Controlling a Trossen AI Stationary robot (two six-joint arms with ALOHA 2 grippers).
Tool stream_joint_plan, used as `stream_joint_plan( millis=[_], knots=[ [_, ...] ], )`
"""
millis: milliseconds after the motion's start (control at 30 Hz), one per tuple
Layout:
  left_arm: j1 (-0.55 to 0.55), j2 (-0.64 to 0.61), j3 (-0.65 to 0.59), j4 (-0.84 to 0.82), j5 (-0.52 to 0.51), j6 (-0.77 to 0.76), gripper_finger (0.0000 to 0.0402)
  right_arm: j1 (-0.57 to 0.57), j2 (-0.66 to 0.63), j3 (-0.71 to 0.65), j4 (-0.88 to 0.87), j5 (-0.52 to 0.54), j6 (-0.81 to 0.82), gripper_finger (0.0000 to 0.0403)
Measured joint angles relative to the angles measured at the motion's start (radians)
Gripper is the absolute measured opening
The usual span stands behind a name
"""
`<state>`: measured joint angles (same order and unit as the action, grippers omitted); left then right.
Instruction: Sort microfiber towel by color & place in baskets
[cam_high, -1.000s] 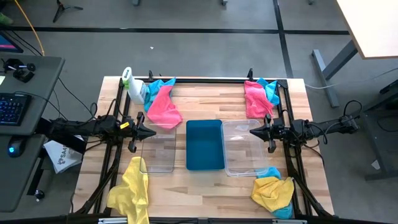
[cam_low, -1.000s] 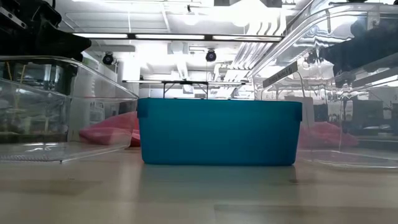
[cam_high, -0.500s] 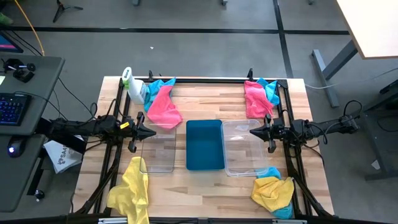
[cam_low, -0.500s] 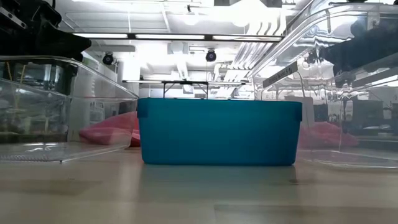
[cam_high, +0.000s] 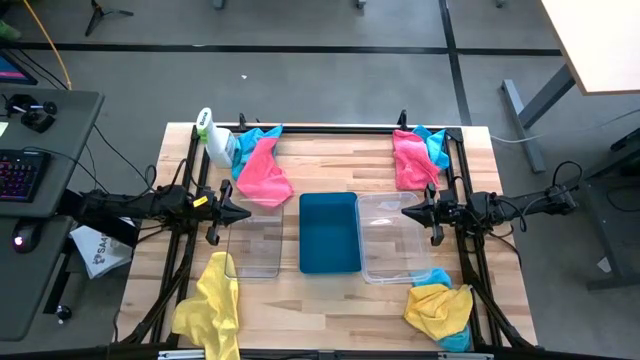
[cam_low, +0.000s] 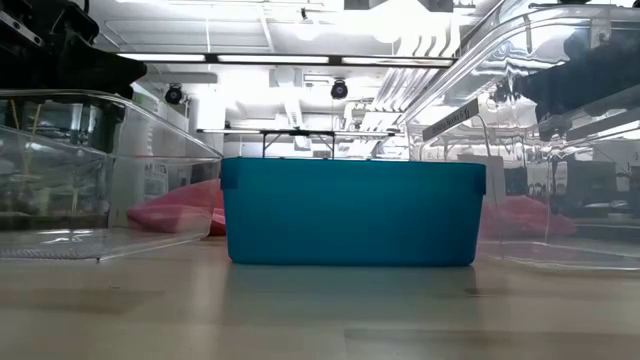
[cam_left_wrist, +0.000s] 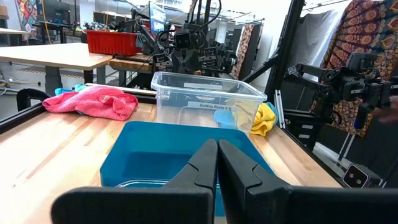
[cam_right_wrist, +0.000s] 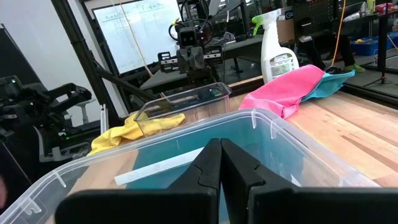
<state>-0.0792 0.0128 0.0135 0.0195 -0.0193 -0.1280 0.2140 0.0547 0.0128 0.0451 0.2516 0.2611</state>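
1. Three rectangular plastic bins are sitting side by side in the middle of the light wooden slatted table (cam_high: 330, 165): a clear see-through bin on the left (cam_high: 252, 245), a solid teal-blue bin in the centre (cam_high: 329, 232), and a second clear see-through bin on the right (cam_high: 393, 238).
2. No cloth is showing inside any of the three bins; the overhead view is showing only their bare floors.
3. The soft microfiber cloths are all lying outside the bins, near the table's corners: a pink cloth over a cyan-blue one at the far left (cam_high: 262, 170), a pink cloth over a cyan-blue one at the far right (cam_high: 413, 160), a yellow cloth hanging at the near left edge (cam_high: 210, 305), and a yellow cloth bunched with a cyan-blue one at the near right (cam_high: 441, 310).
4. A white spray bottle with a green top (cam_high: 213, 138) is standing just beside the far-left cloths.
5. The left gripper (cam_high: 241, 213) is hovering over the far edge of the left clear bin, its fingers pressed together and holding nothing.
6. The right gripper (cam_high: 407, 212) is hovering over the right clear bin, its fingers likewise pressed together and empty.
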Motion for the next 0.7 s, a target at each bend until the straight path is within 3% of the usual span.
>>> stream_joint_plan(
  millis=[267, 367, 433, 533, 633, 700],
  knots=[
    [0.000, 0.000, 0.000, 0.000, 0.000, 0.000, 0.0001, 0.000, 0.000, 0.000, 0.001, 0.006, -0.005, 0.0000],
    [0.000, 0.000, 0.000, 0.000, 0.000, 0.000, 0.0001, 0.000, 0.002, -0.001, 0.049, 0.093, -0.017, 0.0000],
    [0.000, 0.000, 0.000, 0.000, 0.000, 0.000, 0.0001, -0.001, 0.007, -0.001, 0.224, 0.167, 0.124, 0.0000],
    [0.000, 0.000, 0.000, 0.000, 0.000, 0.000, 0.0001, -0.006, 0.017, 0.000, 0.571, 0.365, 0.356, 0.0000],
    [0.000, 0.000, 0.000, 0.000, 0.000, 0.000, 0.0001, -0.016, 0.018, 0.000, 0.764, 0.517, 0.322, 0.0000],
    [0.000, 0.000, 0.000, 0.000, 0.000, 0.000, 0.0001, -0.041, 0.026, 0.018, 0.811, 0.533, 0.280, 0.0000]
  ],
)
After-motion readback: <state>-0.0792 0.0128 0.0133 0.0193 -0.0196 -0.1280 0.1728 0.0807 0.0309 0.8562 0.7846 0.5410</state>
